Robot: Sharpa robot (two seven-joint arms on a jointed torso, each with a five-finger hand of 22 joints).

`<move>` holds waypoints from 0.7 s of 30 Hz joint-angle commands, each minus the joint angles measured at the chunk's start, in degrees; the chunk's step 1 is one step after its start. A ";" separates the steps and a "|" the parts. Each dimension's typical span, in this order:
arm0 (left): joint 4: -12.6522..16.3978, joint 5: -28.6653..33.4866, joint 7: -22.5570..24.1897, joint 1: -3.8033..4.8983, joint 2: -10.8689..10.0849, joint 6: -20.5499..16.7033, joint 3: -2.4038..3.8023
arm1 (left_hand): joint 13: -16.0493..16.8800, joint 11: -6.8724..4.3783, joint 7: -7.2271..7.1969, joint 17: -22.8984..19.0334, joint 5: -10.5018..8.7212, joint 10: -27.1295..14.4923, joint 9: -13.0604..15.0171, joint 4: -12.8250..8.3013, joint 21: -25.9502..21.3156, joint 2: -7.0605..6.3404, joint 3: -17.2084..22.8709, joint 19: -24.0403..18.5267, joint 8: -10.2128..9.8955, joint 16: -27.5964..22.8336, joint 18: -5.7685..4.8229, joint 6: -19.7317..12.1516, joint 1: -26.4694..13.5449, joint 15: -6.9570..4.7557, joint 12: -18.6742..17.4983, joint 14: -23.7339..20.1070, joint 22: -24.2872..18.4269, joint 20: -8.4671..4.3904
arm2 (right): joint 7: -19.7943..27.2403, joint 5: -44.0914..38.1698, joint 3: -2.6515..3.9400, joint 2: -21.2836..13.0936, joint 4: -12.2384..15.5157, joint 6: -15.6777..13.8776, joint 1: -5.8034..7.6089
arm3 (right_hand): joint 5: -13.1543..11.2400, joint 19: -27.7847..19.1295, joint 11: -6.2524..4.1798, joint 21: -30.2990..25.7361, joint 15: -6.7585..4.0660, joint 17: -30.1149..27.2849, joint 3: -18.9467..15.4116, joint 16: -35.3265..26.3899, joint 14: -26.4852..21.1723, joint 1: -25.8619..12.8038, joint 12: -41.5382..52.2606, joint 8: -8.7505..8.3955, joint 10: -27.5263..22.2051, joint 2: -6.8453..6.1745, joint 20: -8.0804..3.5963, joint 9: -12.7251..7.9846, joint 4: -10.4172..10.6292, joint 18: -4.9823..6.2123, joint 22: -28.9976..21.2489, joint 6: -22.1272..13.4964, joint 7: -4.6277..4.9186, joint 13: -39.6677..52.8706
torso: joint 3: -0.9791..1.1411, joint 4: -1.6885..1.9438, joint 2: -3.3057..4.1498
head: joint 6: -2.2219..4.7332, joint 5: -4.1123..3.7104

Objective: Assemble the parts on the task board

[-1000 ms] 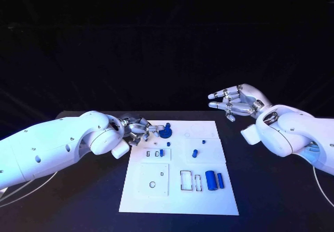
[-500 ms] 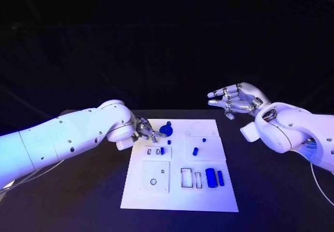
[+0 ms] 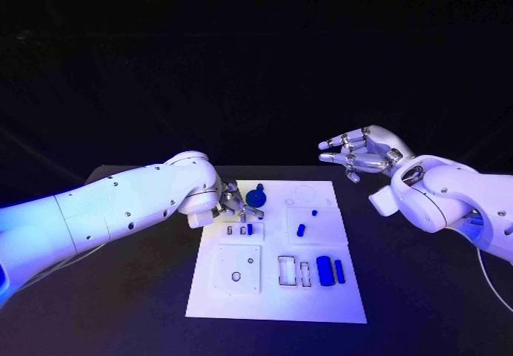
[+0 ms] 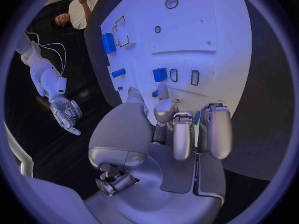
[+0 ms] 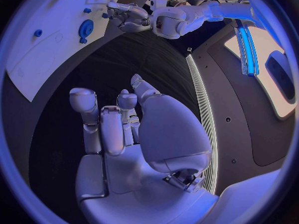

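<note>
The white task board [image 3: 273, 293] lies mid-table. My left hand [image 3: 233, 208] hovers over its far left part, fingers curled down just above a row of small slots [image 4: 185, 76]. A sliver of a small blue part [image 4: 197, 117] shows on the board at its fingertips [image 4: 182, 132]. One slot holds a blue block [image 4: 160, 74]; two beside it are bare. A round blue knob [image 3: 256, 197] stands just past the hand. My right hand [image 3: 359, 156] is raised off the board's far right corner, fingers apart and empty, as the right wrist view [image 5: 124, 134] shows.
Two blue cylinders [image 3: 329, 271] lie beside rectangular slots at the board's near right. Small blue pegs [image 3: 300, 231] stand in the middle right panel. Black table [image 3: 428, 297] spreads on both sides of the board.
My left hand has moved right, from the board's left edge to over the small slots, and the arm has swung in with it. The right hand has stayed put.
</note>
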 commanded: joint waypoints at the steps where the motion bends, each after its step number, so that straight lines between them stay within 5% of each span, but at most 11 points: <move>1: -0.56 -1.20 -1.77 0.01 0.76 3.41 -0.09 | 0.26 0.04 -0.06 15.07 -0.23 0.60 0.19 -0.22 0.43 0.28 -0.05 2.57 0.33 0.14 -0.46 -0.35 0.44 -0.40 0.40 5.81 5.24 -0.52 | -0.10 -2.34 -0.01 0.26 -0.09 1.87 -0.04 | 0.10 0.13 0.12 -0.27 -0.31 0.11 -0.20 -0.08 2.18 -0.83 -0.34 -0.23 -0.12 0.01 0.01 -0.09 0.12 0.88 -0.13 -0.38 0.05 -0.08 | 0.02 -0.04 0.04 | -0.10 0.14; 21: -1.81 -2.78 -1.87 -0.12 1.74 5.57 -0.32 | 1.08 -0.07 -0.19 15.07 -0.22 1.00 1.45 -0.32 0.84 1.03 -0.04 2.70 1.28 0.14 -0.57 -0.83 1.72 -0.48 1.09 5.81 5.85 -0.59 | -0.45 -3.60 -0.09 0.69 -0.32 2.30 -0.16 | 0.22 0.12 0.15 -0.41 -0.28 0.09 -0.35 -0.14 2.20 -1.06 -0.43 -0.33 -0.20 0.14 0.03 -0.11 0.26 0.90 -0.30 -0.57 0.08 -0.18 | 0.03 0.01 0.05 | -0.94 0.40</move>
